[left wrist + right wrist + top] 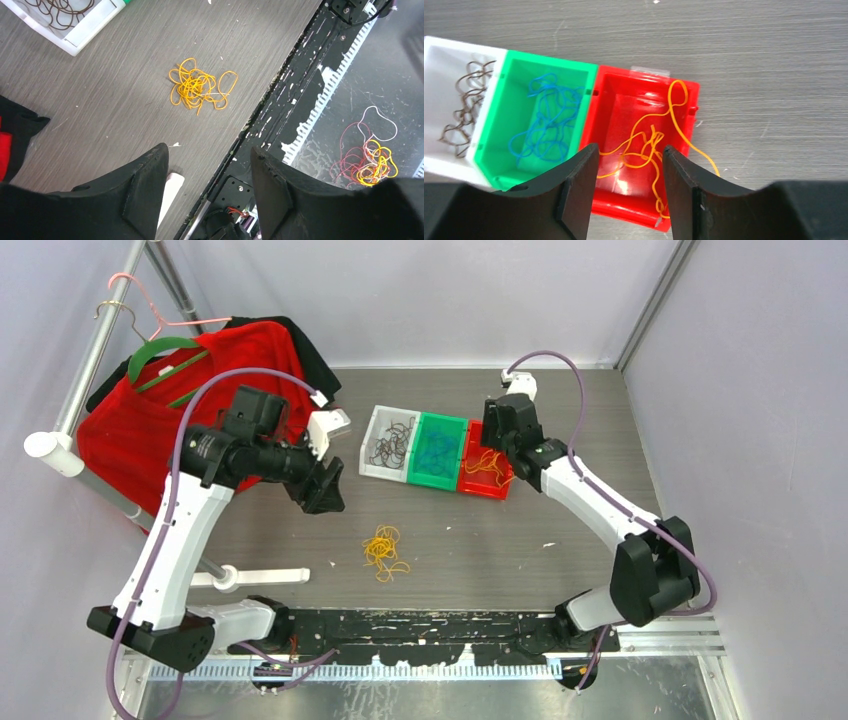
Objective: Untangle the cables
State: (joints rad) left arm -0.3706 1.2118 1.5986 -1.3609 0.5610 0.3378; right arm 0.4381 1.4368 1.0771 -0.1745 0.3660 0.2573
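A yellow-orange tangle of cables (383, 550) lies loose on the table; in the left wrist view this tangle (197, 90) is ahead of my left gripper (209, 150), which is open, empty and held above the table. My right gripper (630, 147) is open over the red bin (634, 210), with nothing between its fingers. Orange cables (649, 145) lie in that bin, and one loop hangs over its right rim onto the table. Blue cables (546, 120) fill the green bin (514, 65). Brown cables (466, 110) lie in the white bin (439, 55).
The three bins (437, 448) stand in a row at the table's middle back. A red cloth (180, 400) on hangers hangs from a rack at the left. A white bar (265, 577) lies near the front left. A black rail (420, 625) runs along the near edge.
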